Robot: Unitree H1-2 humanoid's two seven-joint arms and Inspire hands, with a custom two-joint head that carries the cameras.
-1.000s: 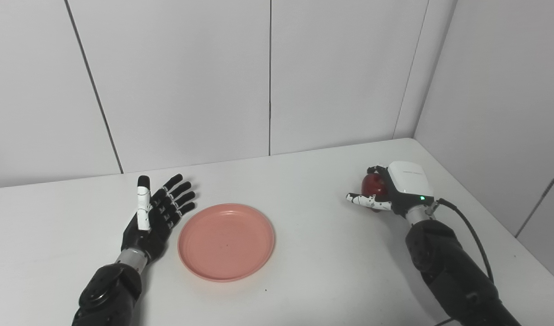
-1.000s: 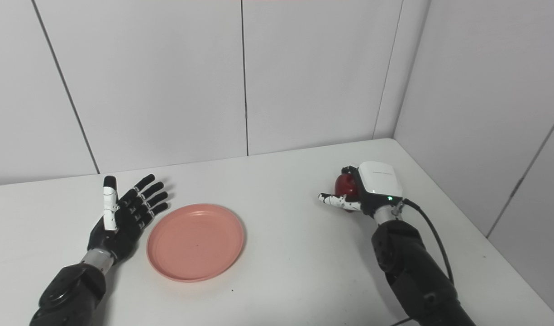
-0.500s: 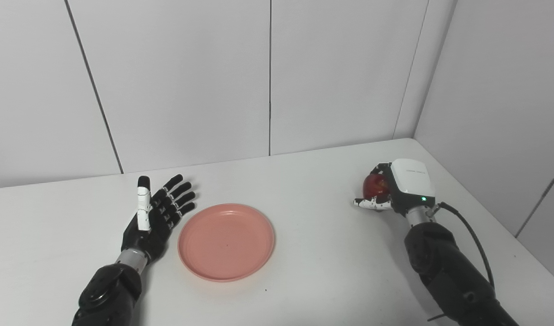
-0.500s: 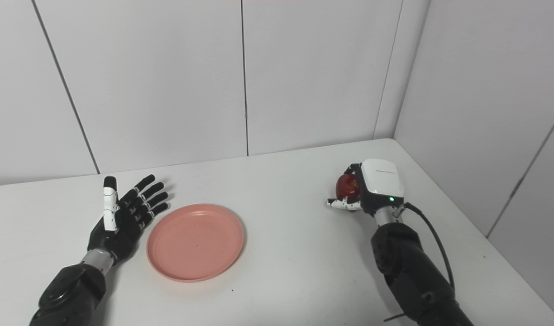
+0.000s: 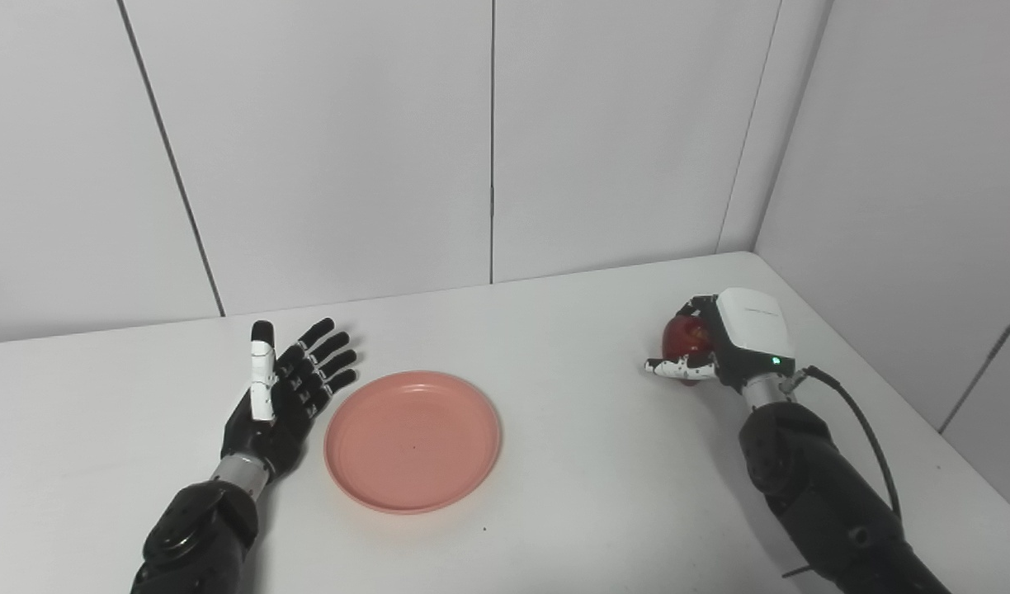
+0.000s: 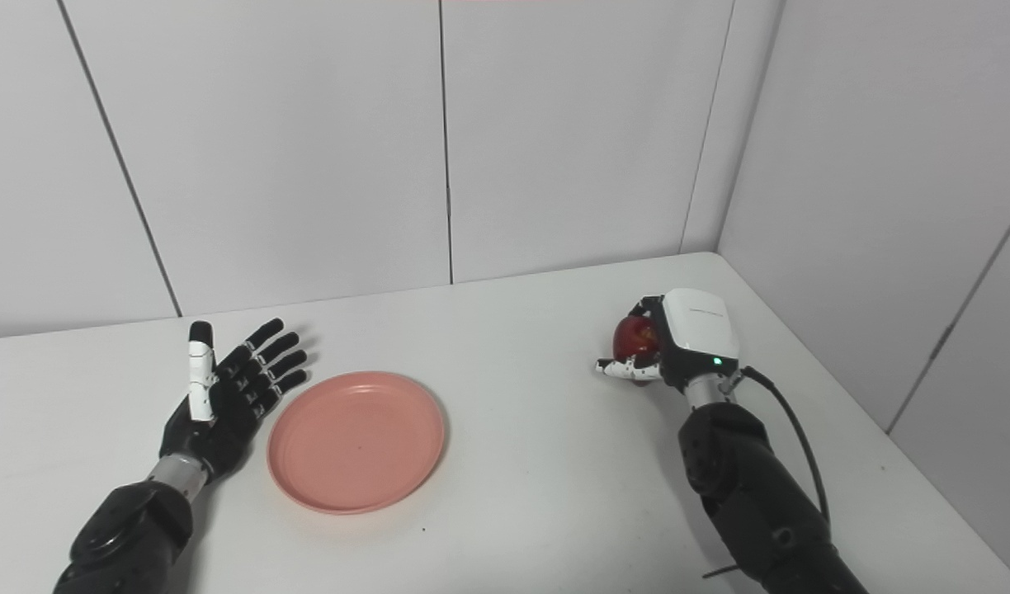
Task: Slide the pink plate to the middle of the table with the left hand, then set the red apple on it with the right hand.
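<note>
Left eye view showed my right hand wrapped around the red apple near the right edge of the white table, fingers curled over the top and thumb under the near side. My left hand lay palm up with fingers spread, holding nothing, just beside the left rim of the pink plate. The plate sat flat, left of the table's centre and well apart from the apple.

Handling, as I judged it: the apple looked round, stiff and glossy, so it could slip or roll; a wrap around its widest part suited it, with a low release onto the plate's flat centre. The plate looked light, rigid and shallow, with a low raised rim; a sideways push at the rim suited it better than a lift.

Limits of view: my palm and its white back cover hid the right side of the apple. I could not tell whether the apple touched the table
</note>
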